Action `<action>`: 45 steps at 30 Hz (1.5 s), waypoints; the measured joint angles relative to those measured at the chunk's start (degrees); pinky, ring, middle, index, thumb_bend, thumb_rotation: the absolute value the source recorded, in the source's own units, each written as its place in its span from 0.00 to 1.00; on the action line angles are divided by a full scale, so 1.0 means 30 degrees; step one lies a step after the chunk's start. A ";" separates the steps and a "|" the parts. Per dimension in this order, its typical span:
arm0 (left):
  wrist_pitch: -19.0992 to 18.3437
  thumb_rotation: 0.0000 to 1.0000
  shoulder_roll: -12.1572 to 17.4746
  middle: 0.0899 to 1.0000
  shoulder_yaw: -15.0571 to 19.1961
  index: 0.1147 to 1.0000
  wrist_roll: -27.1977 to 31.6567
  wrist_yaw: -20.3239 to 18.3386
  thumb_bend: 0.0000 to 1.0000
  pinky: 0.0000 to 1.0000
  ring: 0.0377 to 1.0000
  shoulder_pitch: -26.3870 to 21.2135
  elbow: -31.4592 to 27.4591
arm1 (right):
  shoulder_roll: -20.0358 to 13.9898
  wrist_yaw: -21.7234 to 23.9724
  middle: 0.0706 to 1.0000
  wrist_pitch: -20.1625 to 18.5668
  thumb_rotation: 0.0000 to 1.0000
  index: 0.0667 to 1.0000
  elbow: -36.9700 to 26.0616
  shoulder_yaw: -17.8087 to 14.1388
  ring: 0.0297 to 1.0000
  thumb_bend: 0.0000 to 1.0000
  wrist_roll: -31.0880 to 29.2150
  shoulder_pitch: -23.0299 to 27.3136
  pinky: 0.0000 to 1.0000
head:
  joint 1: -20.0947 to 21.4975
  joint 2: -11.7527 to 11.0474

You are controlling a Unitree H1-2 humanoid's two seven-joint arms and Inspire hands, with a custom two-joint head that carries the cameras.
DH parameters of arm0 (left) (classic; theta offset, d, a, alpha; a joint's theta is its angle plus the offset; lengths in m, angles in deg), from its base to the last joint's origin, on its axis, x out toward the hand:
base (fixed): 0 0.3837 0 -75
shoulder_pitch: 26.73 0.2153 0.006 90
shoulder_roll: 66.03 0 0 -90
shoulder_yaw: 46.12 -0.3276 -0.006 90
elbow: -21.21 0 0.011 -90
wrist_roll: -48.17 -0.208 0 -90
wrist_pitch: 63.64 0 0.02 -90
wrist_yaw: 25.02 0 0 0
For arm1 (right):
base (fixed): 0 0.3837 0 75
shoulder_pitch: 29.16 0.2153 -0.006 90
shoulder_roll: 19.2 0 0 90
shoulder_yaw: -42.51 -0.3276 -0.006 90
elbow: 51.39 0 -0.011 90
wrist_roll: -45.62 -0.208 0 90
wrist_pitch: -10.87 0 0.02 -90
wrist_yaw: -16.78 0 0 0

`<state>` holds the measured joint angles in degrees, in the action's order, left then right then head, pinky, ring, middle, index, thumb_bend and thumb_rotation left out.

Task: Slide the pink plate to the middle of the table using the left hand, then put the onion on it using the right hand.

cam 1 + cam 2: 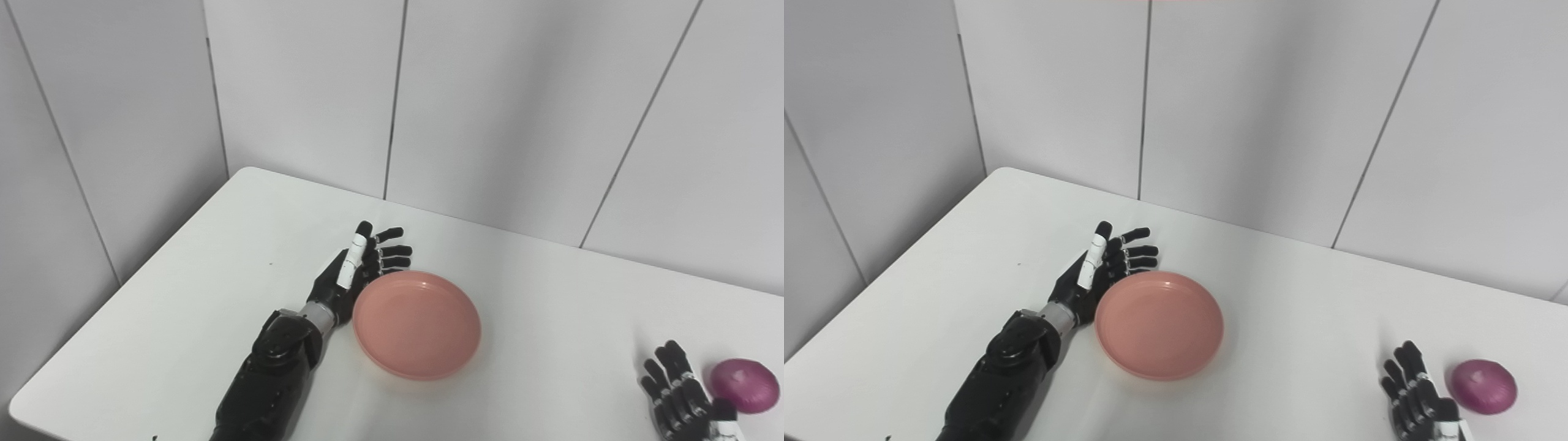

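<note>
- Pink plate (416,326) sits flat on the white table (184,306), left of the table's middle, nothing on it.
- Left hand (358,269) lies at the plate's left rim, fingers spread and pointing right, holding nothing. Palm edge appears to touch the rim; contact not certain.
- Left forearm (269,380) runs in from the bottom edge, resting low over the table.
- Purple onion (1483,386) rests on the table at the near right, well apart from the plate.
- Right hand (1418,392) is just left of the onion, fingers apart and pointing up, holding nothing. Partly cut off by the picture's bottom edge.
</note>
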<state>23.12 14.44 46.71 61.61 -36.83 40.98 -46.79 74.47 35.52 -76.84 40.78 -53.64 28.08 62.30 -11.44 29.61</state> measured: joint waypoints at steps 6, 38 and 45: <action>0.0004 1.00 -0.0951 0.73 -0.0365 0.80 -0.0436 0.0459 0.93 0.79 0.76 0.0005 -0.0064 | 0.0606 -0.0382 1.00 -0.0023 1.00 1.00 -0.0518 0.0515 1.00 0.83 0.0450 -0.0203 1.00 | 0.1289 0.0498; -0.0091 1.00 -0.2368 0.77 -0.0574 0.85 -0.0743 0.0165 0.91 0.83 0.80 -0.0332 0.0583 | 0.2374 -0.2531 0.99 -0.1104 0.98 0.99 -0.0895 0.1989 0.99 0.92 0.2302 0.0145 1.00 | 0.6771 0.1759; -0.0124 1.00 -0.2259 0.77 -0.0423 0.86 -0.0736 0.0034 0.90 0.83 0.81 -0.0347 0.0618 | 0.2756 -0.2891 0.98 -0.1089 0.96 0.97 -0.0806 0.2047 0.98 0.96 0.2560 0.0263 1.00 | 0.7678 0.1730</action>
<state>22.75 7.66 45.44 59.40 -36.73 39.93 -44.93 82.74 26.85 -80.11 38.36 -47.50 35.76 63.09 11.60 34.80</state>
